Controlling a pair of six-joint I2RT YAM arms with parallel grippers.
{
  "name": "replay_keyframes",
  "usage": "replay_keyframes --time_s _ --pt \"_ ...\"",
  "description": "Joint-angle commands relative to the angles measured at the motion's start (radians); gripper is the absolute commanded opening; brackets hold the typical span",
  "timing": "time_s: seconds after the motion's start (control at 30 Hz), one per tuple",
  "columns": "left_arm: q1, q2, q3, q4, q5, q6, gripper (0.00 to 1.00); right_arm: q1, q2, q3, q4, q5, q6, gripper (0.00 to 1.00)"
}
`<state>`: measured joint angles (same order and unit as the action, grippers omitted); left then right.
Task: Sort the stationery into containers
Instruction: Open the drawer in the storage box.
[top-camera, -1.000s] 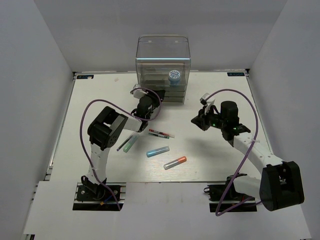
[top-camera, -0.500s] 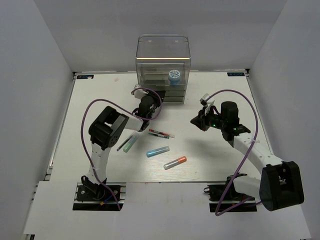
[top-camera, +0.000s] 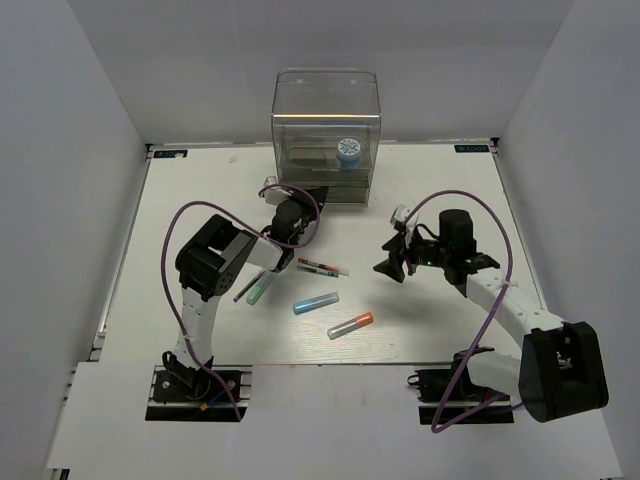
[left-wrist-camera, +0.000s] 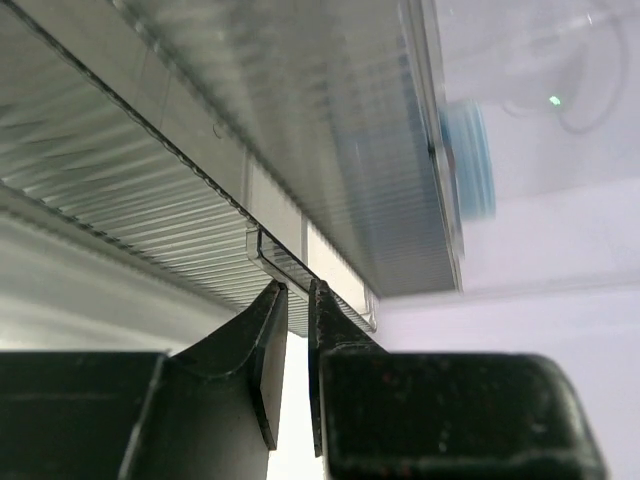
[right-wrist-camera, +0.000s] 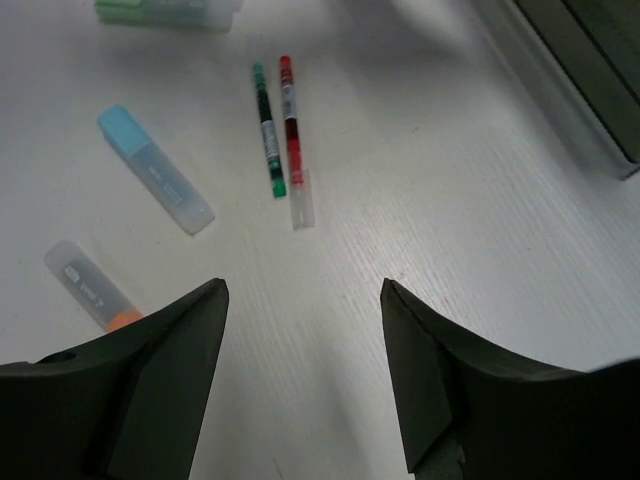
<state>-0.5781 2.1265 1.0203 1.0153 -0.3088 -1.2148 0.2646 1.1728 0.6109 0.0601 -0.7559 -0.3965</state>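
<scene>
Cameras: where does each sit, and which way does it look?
Top external: above, behind the arms, looking down at the table; both arms show.
Left wrist: on the left arm, facing the organiser close up; left hand shut on its drawer handle.
Right wrist: looks down at pens; right hand open.
Shared: top and right wrist both show the light blue marker.

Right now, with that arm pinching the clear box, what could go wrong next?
The left jaws pinch only a thin clear drawer tab; they might slip off, or a pull might drag the whole organiser instead. The red pen and green pen lie close side by side ahead of the open right jaws, so a grab might catch both.
</scene>
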Motion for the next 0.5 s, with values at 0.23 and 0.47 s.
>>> replay_keyframes --time_s 0.23,0.47 --pt "-0.012 -0.18 -0.221 0.088 0.079 0.061 0.0 0.163 0.045 -0.007 -0.275 -0.056 -0.462 0.7" --pt "-0.012 -0.243 -0.275 0.028 0.108 0.092 0.0 0.301 0.109 -0.011 -0.298 0.038 -0.574 0.7"
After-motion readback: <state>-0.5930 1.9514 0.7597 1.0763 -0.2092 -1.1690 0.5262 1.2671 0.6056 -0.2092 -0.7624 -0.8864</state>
